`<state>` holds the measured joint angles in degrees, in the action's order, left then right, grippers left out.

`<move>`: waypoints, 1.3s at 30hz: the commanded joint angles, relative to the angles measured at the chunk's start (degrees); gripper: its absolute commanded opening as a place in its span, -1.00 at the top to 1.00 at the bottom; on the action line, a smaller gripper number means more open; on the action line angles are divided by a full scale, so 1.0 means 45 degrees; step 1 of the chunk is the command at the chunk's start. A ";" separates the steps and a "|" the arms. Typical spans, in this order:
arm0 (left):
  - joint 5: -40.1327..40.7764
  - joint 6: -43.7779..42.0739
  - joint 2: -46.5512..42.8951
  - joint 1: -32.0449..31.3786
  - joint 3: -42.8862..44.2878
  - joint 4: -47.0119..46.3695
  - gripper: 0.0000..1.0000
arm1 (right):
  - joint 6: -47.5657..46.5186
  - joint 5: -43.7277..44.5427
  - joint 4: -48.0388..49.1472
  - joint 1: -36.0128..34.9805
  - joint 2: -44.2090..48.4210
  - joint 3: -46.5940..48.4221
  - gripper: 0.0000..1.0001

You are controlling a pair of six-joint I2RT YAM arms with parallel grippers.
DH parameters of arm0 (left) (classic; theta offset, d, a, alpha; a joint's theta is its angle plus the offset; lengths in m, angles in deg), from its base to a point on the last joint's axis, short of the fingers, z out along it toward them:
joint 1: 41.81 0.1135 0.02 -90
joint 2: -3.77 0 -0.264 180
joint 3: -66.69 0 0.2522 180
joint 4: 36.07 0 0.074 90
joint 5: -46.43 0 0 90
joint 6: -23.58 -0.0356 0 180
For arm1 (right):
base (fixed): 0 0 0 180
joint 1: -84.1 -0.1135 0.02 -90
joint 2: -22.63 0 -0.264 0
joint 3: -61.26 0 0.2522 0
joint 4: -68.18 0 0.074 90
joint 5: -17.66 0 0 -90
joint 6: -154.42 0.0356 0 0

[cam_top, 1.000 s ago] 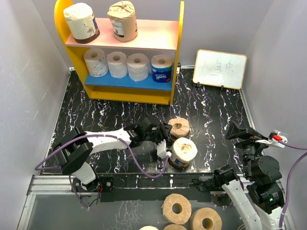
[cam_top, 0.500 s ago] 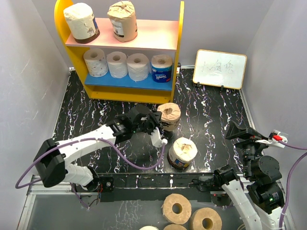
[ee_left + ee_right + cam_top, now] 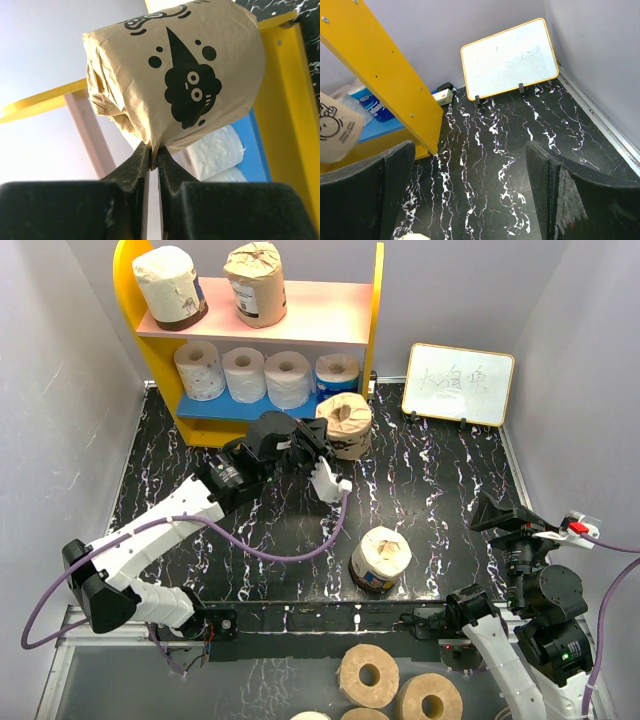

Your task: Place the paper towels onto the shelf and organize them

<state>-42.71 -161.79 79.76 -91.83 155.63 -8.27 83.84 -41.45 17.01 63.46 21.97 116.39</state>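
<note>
The shelf [image 3: 322, 316] stands at the back, with two labelled paper towels on its pink board and three white ones plus a blue-wrapped roll [image 3: 337, 382] on the blue board. My left gripper [image 3: 322, 443] is shut on the wrapper fold of a tan paper towel roll [image 3: 346, 425] with a black print, holding it in the air by the shelf's right yellow panel [image 3: 286, 95]. In the left wrist view the fingertips [image 3: 141, 156] pinch the paper under the roll [image 3: 185, 70]. Another labelled roll [image 3: 381, 558] stands on the table. My right gripper [image 3: 470, 150] is open and holds nothing.
A small whiteboard [image 3: 459, 383] leans at the back right. Wider bare tan rolls [image 3: 368, 675] lie below the table's near edge. A small box [image 3: 442, 96] sits behind the shelf's right panel [image 3: 385, 75]. The right arm [image 3: 530, 580] stays at the near right.
My left arm has lifted the tan roll from beside the other roll on the table and carried it back toward the shelf's right side. The right arm has not moved.
</note>
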 commanded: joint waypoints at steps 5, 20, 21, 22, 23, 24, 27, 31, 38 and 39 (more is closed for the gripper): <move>0.1479 0.0448 0.0476 0.0013 0.3554 0.1902 1.00 | -0.0208 -0.0101 0.0715 -0.0137 0.0204 0.0070 -0.80; 0.3094 0.0045 0.2260 0.0080 0.7893 0.1883 1.00 | -0.0199 -0.0103 0.0657 -0.0177 0.0207 0.0124 -0.80; 0.3149 0.0074 0.2524 0.0095 0.8342 0.1987 1.00 | -0.0195 -0.0100 0.0640 -0.0178 0.0207 0.0124 -0.80; 0.3226 0.0097 0.2713 0.0131 0.8754 0.2066 1.00 | -0.0202 -0.0080 0.0637 -0.0178 0.0207 0.0129 -0.80; 0.3243 0.0100 0.2905 0.0153 0.9118 0.2122 1.00 | -0.0200 -0.0075 0.0610 -0.0178 0.0207 0.0142 -0.80; 0.3233 0.0115 0.3066 0.0194 0.9378 0.2151 1.00 | -0.0195 -0.0065 0.0600 -0.0178 0.0207 0.0149 -0.80; 0.3179 0.0031 0.3327 0.0282 0.9719 0.1858 1.00 | -0.0186 -0.0066 0.0579 -0.0178 0.0207 0.0163 -0.80; 0.3095 -0.0160 0.3635 0.0479 1.0078 0.1391 1.00 | -0.0194 -0.0066 0.0564 -0.0178 0.0207 0.0163 -0.80; 0.2607 -0.0466 0.4650 0.1625 1.1730 0.0713 1.00 | -0.0172 -0.0001 0.0541 -0.0176 0.0207 0.0183 -0.80; 0.2538 -0.0557 0.4817 0.1811 1.1873 0.0454 1.00 | -0.0167 0.0006 0.0554 -0.0178 0.0207 0.0183 -0.80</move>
<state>-30.93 -162.99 100.85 -87.20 203.34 0.61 83.82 -41.47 17.10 63.09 21.97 116.39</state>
